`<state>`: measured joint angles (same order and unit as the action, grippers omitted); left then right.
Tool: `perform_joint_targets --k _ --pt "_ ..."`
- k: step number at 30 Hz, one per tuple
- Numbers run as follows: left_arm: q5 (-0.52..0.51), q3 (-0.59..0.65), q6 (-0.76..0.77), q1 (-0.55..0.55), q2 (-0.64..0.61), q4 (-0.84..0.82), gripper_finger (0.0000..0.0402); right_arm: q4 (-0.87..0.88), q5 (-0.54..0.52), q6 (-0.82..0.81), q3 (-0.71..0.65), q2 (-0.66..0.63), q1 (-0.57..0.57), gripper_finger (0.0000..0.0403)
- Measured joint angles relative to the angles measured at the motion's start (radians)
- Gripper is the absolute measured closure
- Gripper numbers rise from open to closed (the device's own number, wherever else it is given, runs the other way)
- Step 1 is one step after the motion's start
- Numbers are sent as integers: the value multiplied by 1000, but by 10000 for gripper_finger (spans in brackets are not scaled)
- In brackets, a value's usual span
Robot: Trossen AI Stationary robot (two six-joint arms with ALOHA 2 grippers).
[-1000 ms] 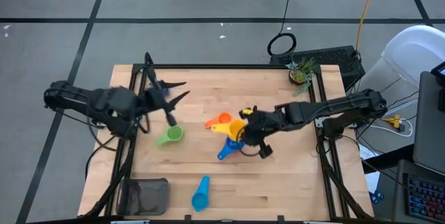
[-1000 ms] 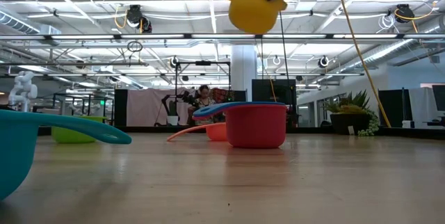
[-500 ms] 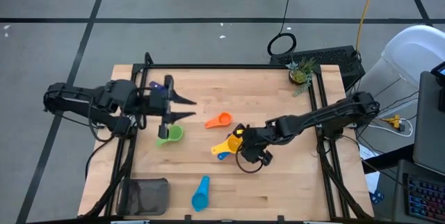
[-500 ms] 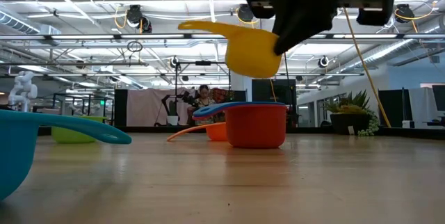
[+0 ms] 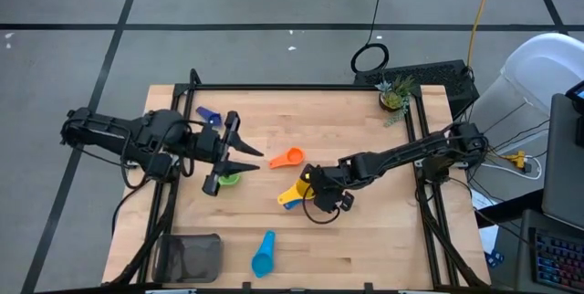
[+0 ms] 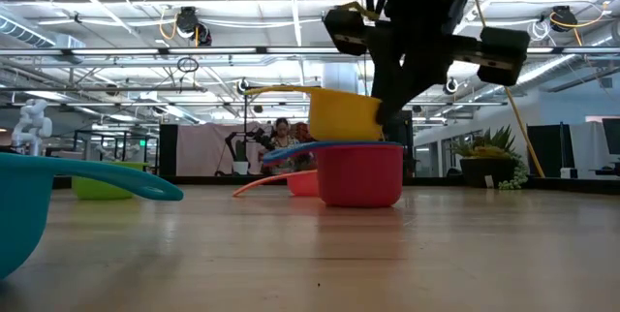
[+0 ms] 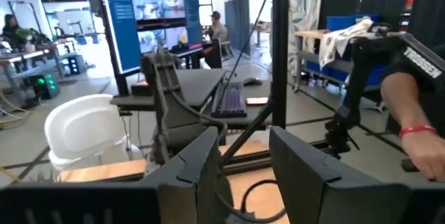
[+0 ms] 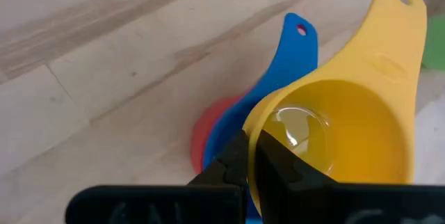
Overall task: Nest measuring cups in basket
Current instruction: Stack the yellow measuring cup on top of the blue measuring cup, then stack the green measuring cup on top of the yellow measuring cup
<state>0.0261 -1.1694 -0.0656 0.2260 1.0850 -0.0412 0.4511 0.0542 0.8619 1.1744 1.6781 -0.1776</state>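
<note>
the right gripper (image 8: 252, 156) is clamping its two dark fingers on the rim of the yellow round plastic measuring cup (image 8: 348, 130), one finger inside the bowl and one outside. in the low view that cup (image 6: 341, 115) is sitting just above, possibly touching, the blue plastic measuring cup (image 6: 329, 147), which is lying in the red plastic measuring cup (image 6: 359, 174) on the wooden table (image 5: 365, 239) near its middle. the step in hand appears to be seating the yellow cup in that stack.

the left gripper (image 5: 245, 160) is hovering with its fingers partly open and holding nothing, over the green plastic measuring cup (image 5: 225, 180) on the left half. the orange plastic measuring cup (image 5: 288, 157) is lying just left of the stack; the light blue plastic measuring cup (image 5: 263, 255) is lying on its side near the front edge; the purple plastic measuring cup (image 5: 208, 115) is lying toward the far left.

the dark grey translucent rectangular basket (image 5: 187, 256) is standing at the near left corner, well apart from every cup.

judgement: the next move calls for lowering the yellow cup level, then letting go. no cup is in the basket yet, so most of the task remains.
</note>
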Motion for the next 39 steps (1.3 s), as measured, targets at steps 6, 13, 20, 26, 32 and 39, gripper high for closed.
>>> perform_joint_targets --k 6,13,20,26,32,39 --pt "-8 0 -4 7 0 -12 268 28 36 15 0 0 19 403" --pt "-9 0 -31 3 0 -15 268 52 75 -81 0 6 20 403" --pt "-9 0 -33 3 0 -15 268 64 108 -141 0 6 21 364" --pt "-9 0 -30 3 0 -16 268 60 99 -197 0 6 21 288" --pt "-9 0 -15 3 0 -25 268 45 51 -287 0 6 21 232" --pt "-225 0 48 3 0 -261 268 45 -23 -300 0 -37 20 207"
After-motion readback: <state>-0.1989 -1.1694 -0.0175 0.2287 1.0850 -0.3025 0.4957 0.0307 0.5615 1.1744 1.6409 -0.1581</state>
